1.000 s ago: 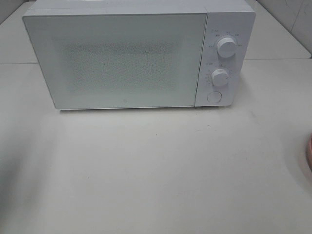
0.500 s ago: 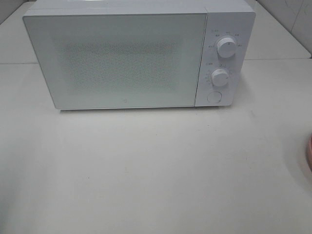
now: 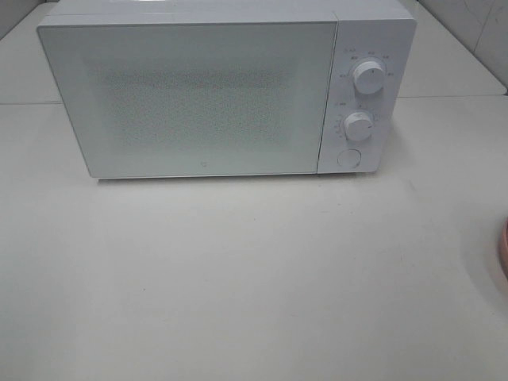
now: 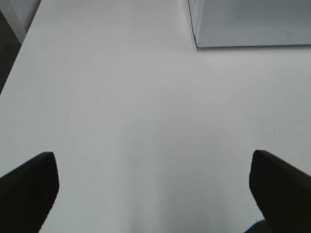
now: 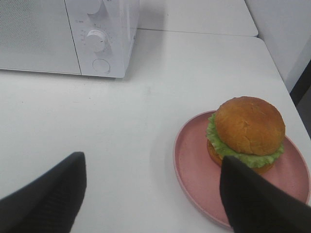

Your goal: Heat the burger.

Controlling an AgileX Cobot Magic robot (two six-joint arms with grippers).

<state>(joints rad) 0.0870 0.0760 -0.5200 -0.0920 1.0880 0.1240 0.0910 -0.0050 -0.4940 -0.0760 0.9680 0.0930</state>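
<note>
Your white box-shaped microwave oven point(image 3: 226, 87) stood toward the back of the pale table point(image 3: 254, 278) with its frosted door point(image 3: 190, 95) closed, so whatever sat inside could not be seen. Two round white dials point(image 3: 369, 77) and a round white button point(image 3: 348, 157) ran down its control panel on the right side.

The round burger with the glossy golden-brown bun point(image 5: 250, 127) lay on the pink round plate point(image 5: 194, 167), and nothing else was on that plate. Green lettuce frilled out below the bun, and the lower half of the burger rested on the plate's surface. From the high camera you could see only a thin pink sliver of the plate's rim point(image 3: 504, 246) at the right edge of the table, well apart from the microwave; the burger itself fell outside that view.

Your right hand point(image 5: 155, 194) hung over the table with its dark fingers point(image 5: 46, 201) spread wide and nothing between them. One finger overlapped the near edge of the plate in the wrist view, though you could not tell whether it touched.

Your left hand point(image 4: 155, 189) was released as well, its two dark fingers point(image 4: 29, 191) wide apart over bare table, with a corner of the microwave visible beyond them.
</note>
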